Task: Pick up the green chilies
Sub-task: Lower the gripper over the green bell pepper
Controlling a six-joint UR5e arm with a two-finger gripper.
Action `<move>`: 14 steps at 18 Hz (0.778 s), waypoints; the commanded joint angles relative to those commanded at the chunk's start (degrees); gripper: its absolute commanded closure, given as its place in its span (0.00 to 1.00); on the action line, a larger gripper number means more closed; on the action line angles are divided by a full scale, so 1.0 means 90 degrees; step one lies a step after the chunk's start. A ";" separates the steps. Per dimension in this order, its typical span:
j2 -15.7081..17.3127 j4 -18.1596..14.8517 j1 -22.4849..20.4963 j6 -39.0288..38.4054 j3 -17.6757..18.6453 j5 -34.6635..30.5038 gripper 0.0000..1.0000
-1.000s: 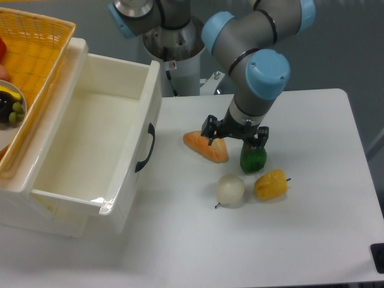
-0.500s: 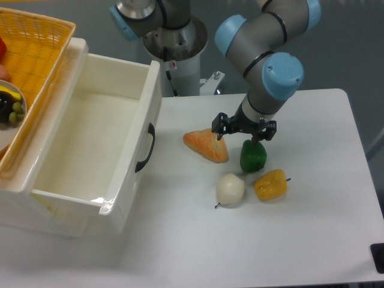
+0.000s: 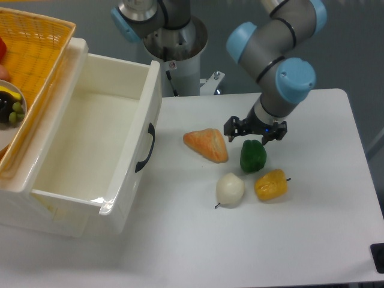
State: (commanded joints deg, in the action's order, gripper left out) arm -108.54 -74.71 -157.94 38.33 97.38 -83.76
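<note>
Camera view: the green pepper [image 3: 253, 156] sits on the white surface [image 3: 312, 228]. It stands by itself and nothing is holding it. The picking up is not done yet.

The hand [image 3: 256, 134] hangs above and a little behind the green pepper. Its two black fingers [image 3: 232, 129] stand apart, wide enough to fit around the pepper. There is nothing between them. The fingers do not touch the top of the pepper but sit over it.

Other toys lie close by. A yellow pepper [image 3: 271, 185] is just beside the green one, on the near right. A white onion [image 3: 230, 189] is near it on the near left. An orange wedge [image 3: 207, 144] lies to its left, a bit apart. A big white drawer [image 3: 96, 150] stands open on the left side, with a yellow basket [image 3: 30, 54] above it.

I think almost all of the job is left. The hand needs to come down around the green pepper, squeeze it, and lift it up. It is still lining up over the right toy. The yellow pepper is so close that a finger might bump it on the way down.
</note>
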 joint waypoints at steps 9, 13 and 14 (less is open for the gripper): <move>-0.0488 0.0342 -0.0235 -0.0138 -0.0068 0.0000 0.00; -0.0566 0.0401 -0.0225 -0.0158 -0.0068 0.0029 0.00; -0.0576 0.0420 -0.0225 -0.0196 -0.0068 0.0029 0.00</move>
State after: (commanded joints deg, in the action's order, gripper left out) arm -113.73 -70.93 -159.96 36.57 96.77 -83.50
